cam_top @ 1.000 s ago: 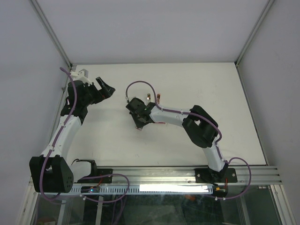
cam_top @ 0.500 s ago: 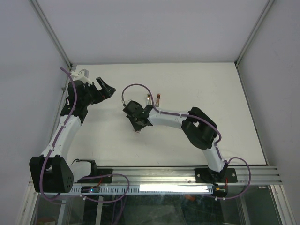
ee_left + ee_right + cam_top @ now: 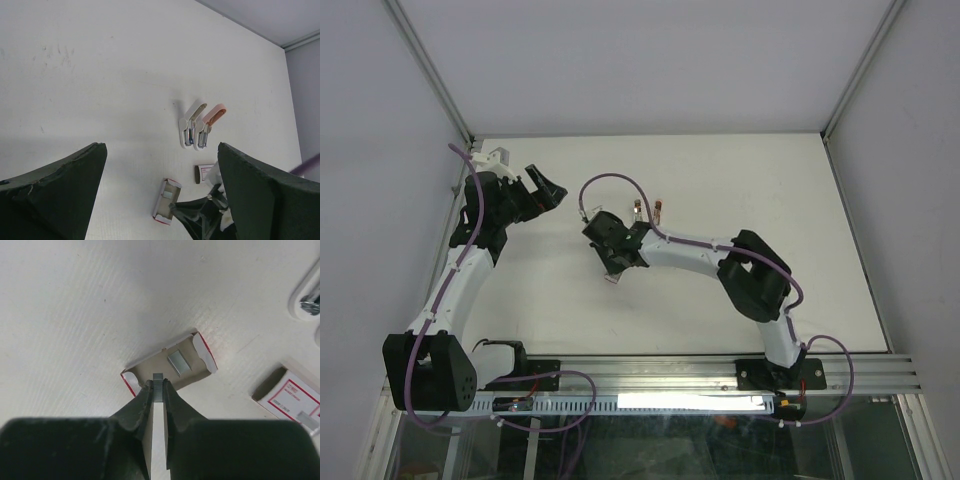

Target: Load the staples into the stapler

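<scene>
My right gripper [image 3: 158, 386] is shut on a short silvery strip of staples [image 3: 158, 381], pinched edge-on between its fingertips just over the open red-and-white tray [image 3: 150, 367]. A second strip of staples [image 3: 179, 362] lies flat in that tray. Two open staplers lie side by side beyond it, one white [image 3: 190, 125] and one pink [image 3: 210, 121]. My left gripper [image 3: 161, 150] is open and empty, raised at the far left [image 3: 548, 190]. In the top view my right gripper [image 3: 613, 268] is at table level, near the staplers [image 3: 647, 210].
The box's red-and-white sleeve [image 3: 289, 399] lies on the table right of the tray and also shows in the left wrist view [image 3: 204, 172]. The enclosure walls meet the table at the left [image 3: 460, 140] and the back.
My right arm has barely moved, with its gripper low at the tray. My left arm has not moved.
</scene>
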You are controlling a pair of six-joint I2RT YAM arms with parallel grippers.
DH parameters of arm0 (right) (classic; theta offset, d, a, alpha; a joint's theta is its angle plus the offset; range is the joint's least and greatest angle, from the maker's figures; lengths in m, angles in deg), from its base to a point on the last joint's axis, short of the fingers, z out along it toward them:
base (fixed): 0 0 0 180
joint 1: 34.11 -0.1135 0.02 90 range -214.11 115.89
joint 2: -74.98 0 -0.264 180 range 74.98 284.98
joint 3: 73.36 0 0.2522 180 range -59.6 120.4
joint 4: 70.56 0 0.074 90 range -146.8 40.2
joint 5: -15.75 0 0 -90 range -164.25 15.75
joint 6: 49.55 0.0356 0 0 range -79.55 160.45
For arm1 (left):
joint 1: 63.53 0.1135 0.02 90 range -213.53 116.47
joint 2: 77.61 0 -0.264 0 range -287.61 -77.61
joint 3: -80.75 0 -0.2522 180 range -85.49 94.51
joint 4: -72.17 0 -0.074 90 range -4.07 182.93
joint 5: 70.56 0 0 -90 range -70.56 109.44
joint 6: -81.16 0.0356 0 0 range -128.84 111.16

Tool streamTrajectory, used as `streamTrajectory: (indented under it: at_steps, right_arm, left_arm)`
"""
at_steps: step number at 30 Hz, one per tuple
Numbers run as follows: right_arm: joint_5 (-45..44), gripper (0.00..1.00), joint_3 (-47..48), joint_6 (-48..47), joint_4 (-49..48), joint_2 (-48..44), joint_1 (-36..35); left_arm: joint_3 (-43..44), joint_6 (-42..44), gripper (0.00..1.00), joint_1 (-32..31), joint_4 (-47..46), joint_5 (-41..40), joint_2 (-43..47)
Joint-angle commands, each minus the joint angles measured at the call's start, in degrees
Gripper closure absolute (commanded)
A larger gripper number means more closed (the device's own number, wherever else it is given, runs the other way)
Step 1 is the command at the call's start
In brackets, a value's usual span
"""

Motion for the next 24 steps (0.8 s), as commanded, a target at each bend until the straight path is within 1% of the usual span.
streamTrajectory:
  at_steps: [1, 5, 9, 11, 17, 24]
  right_arm:
    - [-4.21, 0.91, 0.34, -1.44, 1.76, -9.56, -0.39]
    - [-8.71, 0.92, -3.21, -1.14, 7.5, -13.29, -0.39]
    - [-15.79, 0.92, -8.58, 1.13, 13.38, -15.99, -0.03]
    - [-17.27, 0.92, -11.39, 2.67, 15.21, -17.1, 0.48]
    - [-21.66, 0.92, -16.61, 6.51, 18.13, -17.45, 0.75]
    - [-24.63, 0.92, -17.7, 8.15, 18.41, -14.42, 0.75]
  left_arm:
    - [-0.15, -0.84, 0.03, 0.58, -3.0, 0.55, 1.14]
    - [-0.3, -0.49, 0.03, 0.59, -2.98, 0.06, 1.78]
    - [-0.46, -0.14, 0.03, 0.6, -2.85, -0.63, 2.67]
    - [-0.41, -0.07, 0.03, 0.58, -2.75, -0.86, 3.13]
    - [-0.46, -0.03, 0.03, 0.62, -2.69, -0.78, 3.7]
    - [-0.41, -0.07, 0.03, 0.62, -2.7, -0.61, 4.1]
